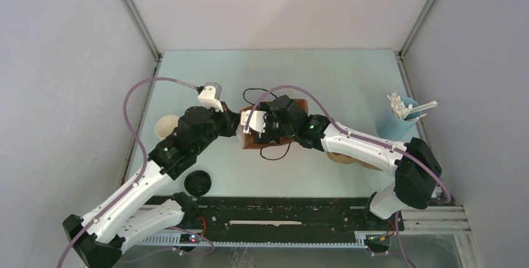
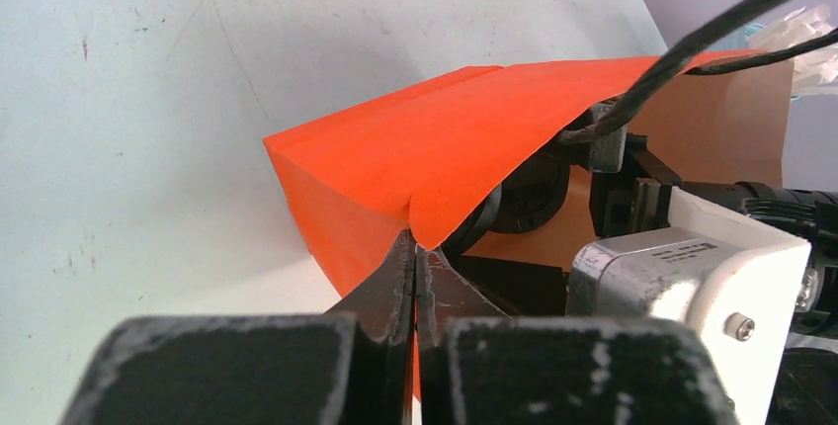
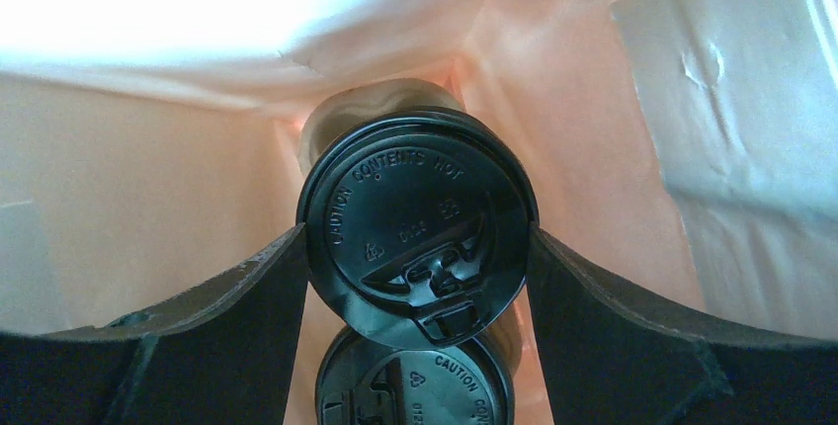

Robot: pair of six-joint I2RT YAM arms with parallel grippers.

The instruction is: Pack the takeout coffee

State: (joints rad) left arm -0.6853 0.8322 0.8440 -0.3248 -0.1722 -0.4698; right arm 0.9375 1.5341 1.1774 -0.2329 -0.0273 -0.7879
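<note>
Left hand (image 2: 415,252) pinches bag (image 2: 395,148) edge (right hand (image 3: 417,247): cup (image 3: 400,183))

One takeout coffee cup (image 3: 419,217), its black lid reading "CAUTION CONTENTS HOT", sits gripped between the right jaws. A second lidded cup (image 3: 415,385) lies just below their gap, partly overlapped.

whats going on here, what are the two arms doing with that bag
The left gripper is pinched shut on the rim of the orange paper bag, holding its mouth open. The right gripper reaches inside the bag, its fingers pressed to either side of a lidded coffee cup. A second lidded cup already sits in the bag right next to it.
</note>
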